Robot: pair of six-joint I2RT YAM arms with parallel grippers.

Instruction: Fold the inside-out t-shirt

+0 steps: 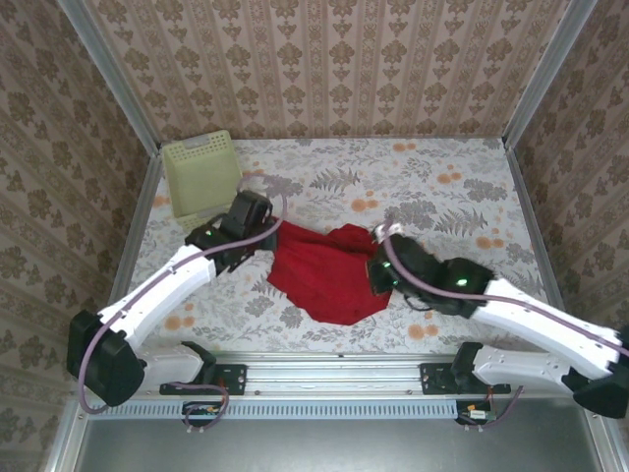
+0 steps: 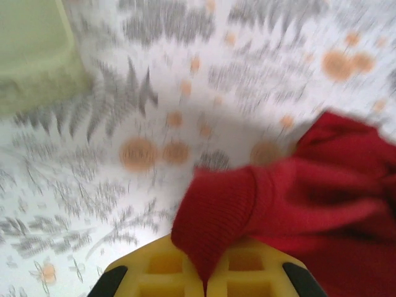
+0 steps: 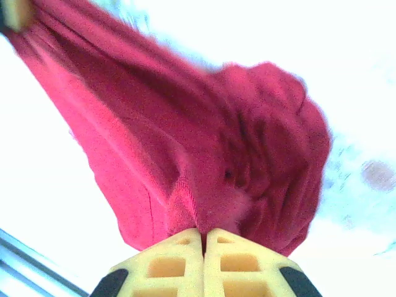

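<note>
The inside-out t-shirt (image 1: 329,270) hangs, red and rumpled, over the flowered table between my two arms. My left gripper (image 1: 263,236) is at its upper left corner, shut on a ribbed red hem (image 2: 229,210) that comes out between its yellow fingers (image 2: 164,269). My right gripper (image 1: 378,267) is at the shirt's right edge. Its yellow fingers (image 3: 238,260) are pressed together on a fold of the t-shirt (image 3: 204,154), and the cloth stretches away from them up to the far left.
A pale yellow-green perforated basket (image 1: 200,173) stands at the back left, just behind my left gripper, and appears as a blurred shape (image 2: 34,52) in the left wrist view. A metal rail (image 1: 334,379) runs along the near edge. Patterned walls enclose the table.
</note>
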